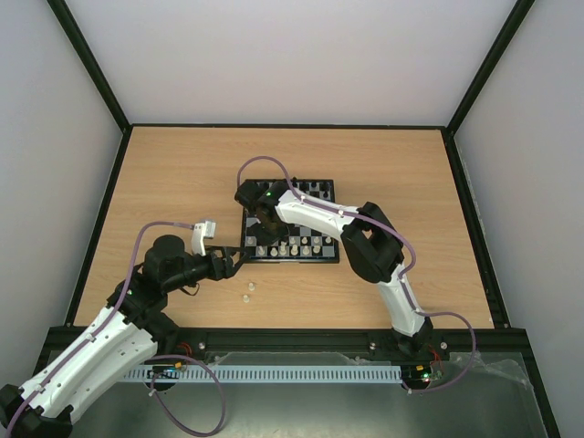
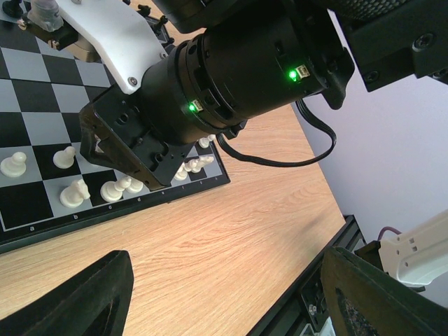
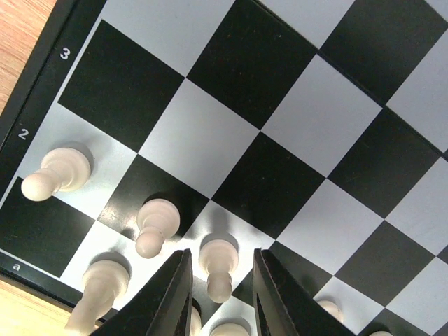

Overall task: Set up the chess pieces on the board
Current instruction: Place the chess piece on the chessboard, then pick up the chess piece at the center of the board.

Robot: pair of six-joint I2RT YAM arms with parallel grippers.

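The board [image 1: 292, 262] lies mid-table, with white chess pieces [image 1: 294, 246] lined along its near rows. My right gripper [image 3: 220, 294] hangs low over the board's left near corner, open. A white pawn [image 3: 218, 260] stands upright between its fingers with a small gap on each side. Two more pawns [image 3: 155, 222] [image 3: 57, 173] stand to its left on the same row. Two white pieces [image 1: 247, 292] lie loose on the wood in front of the board. My left gripper [image 2: 224, 294] is wide open over bare wood just left of the board, holding nothing.
The right arm's wrist [image 2: 224, 77] fills the space above the board's near-left corner, close to my left gripper. Black chessmen [image 1: 315, 190] stand along the board's far row. A black frame rail [image 1: 274, 333] borders the table's near edge.
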